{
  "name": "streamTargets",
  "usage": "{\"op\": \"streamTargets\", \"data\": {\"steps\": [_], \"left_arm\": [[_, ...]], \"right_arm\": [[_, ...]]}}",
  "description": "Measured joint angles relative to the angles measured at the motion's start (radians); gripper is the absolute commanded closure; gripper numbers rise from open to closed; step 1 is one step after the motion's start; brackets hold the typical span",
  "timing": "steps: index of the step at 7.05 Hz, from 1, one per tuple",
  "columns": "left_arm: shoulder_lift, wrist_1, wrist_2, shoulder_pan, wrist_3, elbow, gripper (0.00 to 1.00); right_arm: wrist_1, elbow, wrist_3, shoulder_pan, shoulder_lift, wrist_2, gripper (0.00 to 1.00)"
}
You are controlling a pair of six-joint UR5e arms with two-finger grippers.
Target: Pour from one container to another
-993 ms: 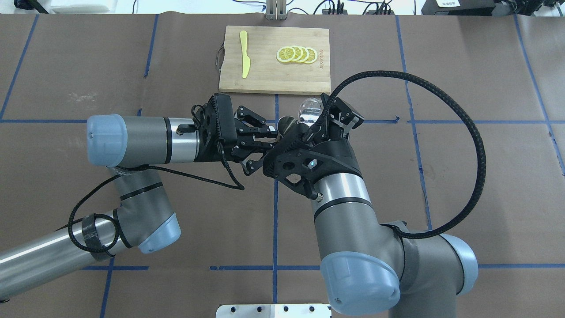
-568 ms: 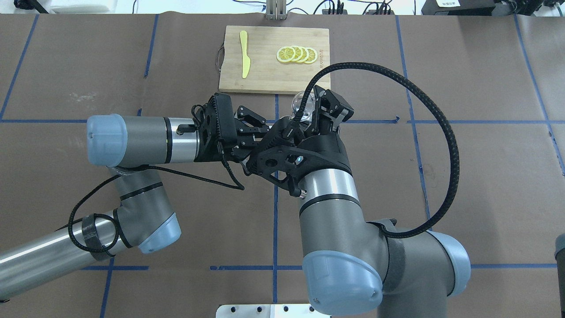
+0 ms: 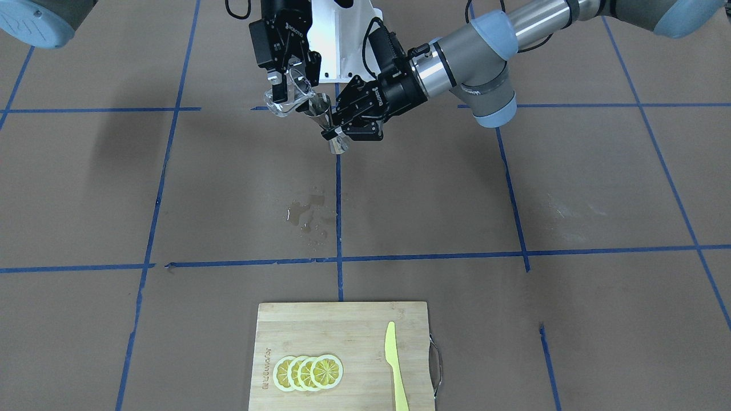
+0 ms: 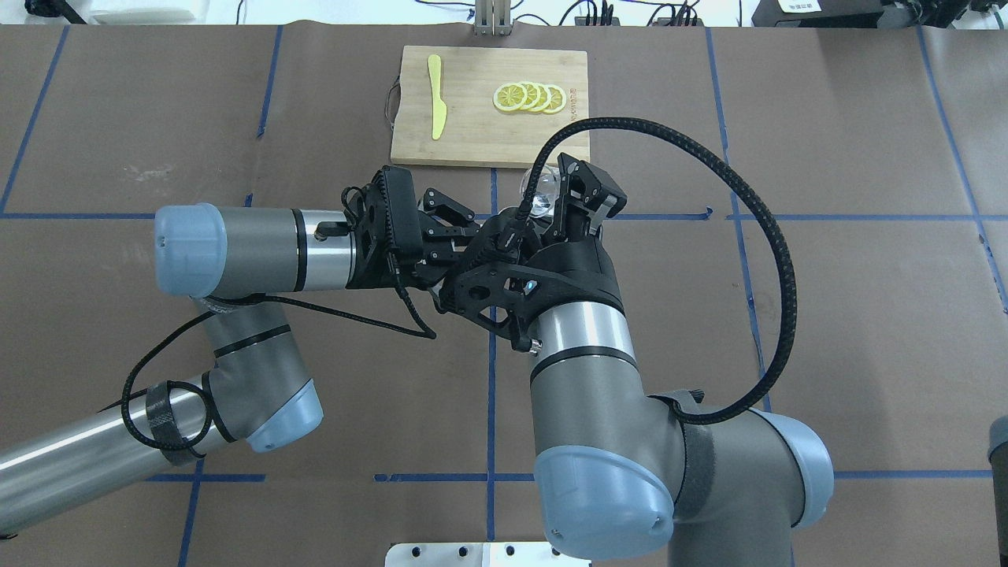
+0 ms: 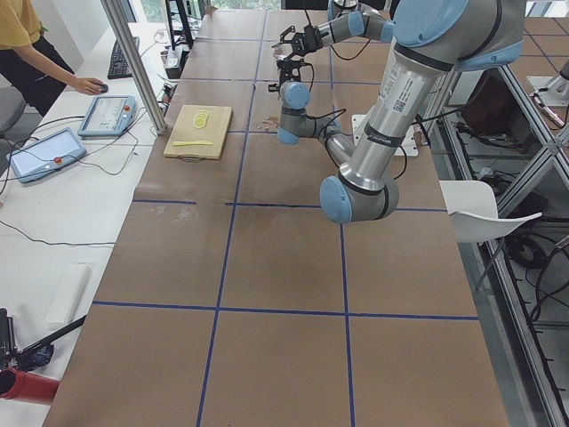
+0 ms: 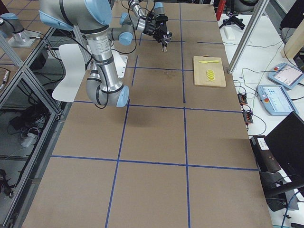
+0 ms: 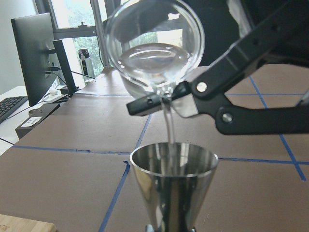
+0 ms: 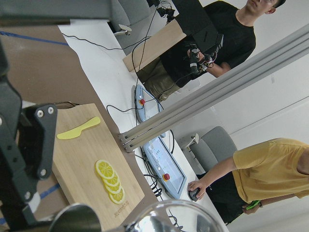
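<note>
Above the bench [image 3: 514,200], the glass [image 7: 154,46] lies tipped, its lip directly over the mouth of the upright jigger [image 7: 174,186], with a thin stream falling in. My right claw [image 3: 291,91] is clamped on the glass and my left claw [image 3: 337,127] on the jigger, just below.

This is a robotics lab. The long table [image 6: 156,137] is covered in brown paper marked off with blue tape lines [image 6: 184,106], and grey robot arms [image 5: 391,98] stand at one edge of it. Along the opposite edge of the table runs a white bench [image 5: 62,209] carrying control tablets [image 5: 110,114] with red stop buttons, a keyboard [image 5: 120,58] and loose cables. A metal post [image 5: 133,62] rises there, and a person [image 5: 20,27] sits with a hand on a mouse.
</note>
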Motion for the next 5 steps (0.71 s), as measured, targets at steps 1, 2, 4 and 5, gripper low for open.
{"op": "streamTargets", "data": {"steps": [1, 2, 4, 5], "left_arm": [[0.0, 0.0, 0.0, 0.0, 0.0, -0.001, 1.0], [0.001, 0.0, 0.0, 0.0, 0.0, -0.001, 1.0], [0.004, 0.0, 0.0, 0.0, 0.0, -0.001, 1.0], [0.004, 0.0, 0.0, 0.0, 0.0, -0.001, 1.0]], "right_arm": [[0.0, 0.0, -0.013, 0.0, 0.0, -0.005, 1.0], [-0.001, -0.001, -0.019, 0.0, 0.0, -0.008, 1.0], [-0.001, -0.001, -0.032, -0.001, -0.001, -0.009, 1.0], [-0.001, -0.001, -0.049, -0.001, -0.001, -0.011, 1.0]]}}
